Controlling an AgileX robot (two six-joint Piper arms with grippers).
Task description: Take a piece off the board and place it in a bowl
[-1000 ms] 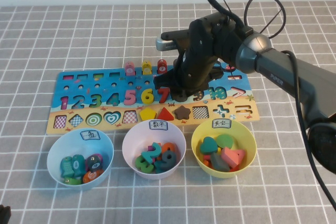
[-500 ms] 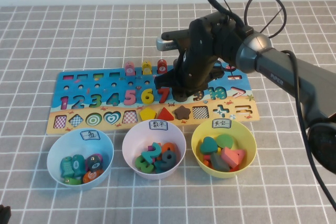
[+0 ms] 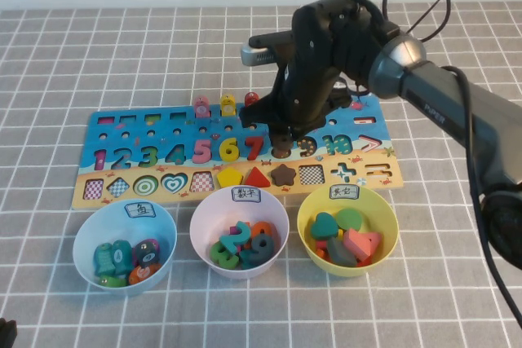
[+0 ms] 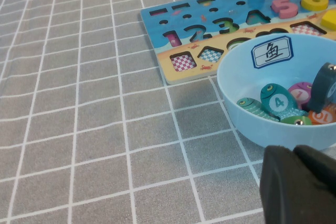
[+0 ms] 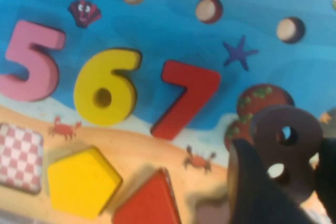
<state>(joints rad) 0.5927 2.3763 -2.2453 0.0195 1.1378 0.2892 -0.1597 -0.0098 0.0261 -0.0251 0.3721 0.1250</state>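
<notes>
Right wrist view: the right claw (image 5: 281,182) pinches the brown 8 (image 5: 286,148) clear of the board (image 5: 157,30), ready to carry toward the pink bowl (image 3: 239,230) nearby; left claw (image 4: 299,187) parked, grip unreadable.

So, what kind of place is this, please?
Probably a lab tabletop for robot sorting practice: a grey checked cloth, a number board with three labelled bowls, and the right gripper lifting the 8. The left gripper is parked.
</notes>
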